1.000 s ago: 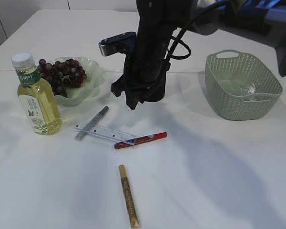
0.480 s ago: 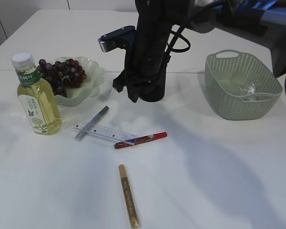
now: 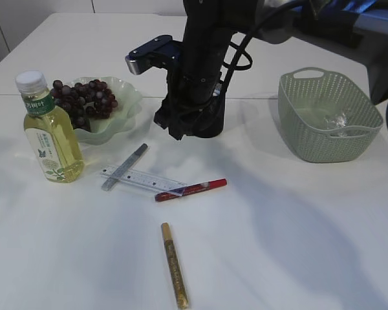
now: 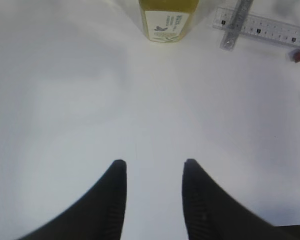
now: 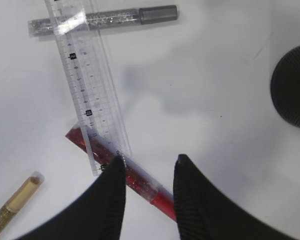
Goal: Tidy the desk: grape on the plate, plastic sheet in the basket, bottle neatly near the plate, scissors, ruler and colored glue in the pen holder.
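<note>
My right gripper [image 3: 175, 131] [image 5: 150, 161] is open and empty, hanging above the table in front of the black pen holder [image 3: 212, 121] [image 5: 292, 85]. Under it lie the red glue pen [image 3: 192, 189] [image 5: 140, 182], the clear ruler [image 3: 142, 180] [image 5: 87, 85], the silver glue pen [image 3: 125, 166] [image 5: 100, 18] and the gold glue pen [image 3: 174, 265] [image 5: 12, 207]. The grapes [image 3: 84, 100] sit on the green plate [image 3: 126, 97]. The bottle [image 3: 50, 132] [image 4: 168, 20] stands upright beside the plate. The plastic sheet [image 3: 336, 121] lies in the basket [image 3: 328, 116]. My left gripper [image 4: 154, 165] is open over bare table. The scissors are out of view.
The ruler rests across the silver pen and on one end of the red pen. The right arm hides most of the pen holder in the exterior view. The left arm does not show in the exterior view. White table surrounds the gold pen at the front.
My right gripper has risen slightly and swung a little to the left in front of the pen holder. The objects on the table have not moved.
</note>
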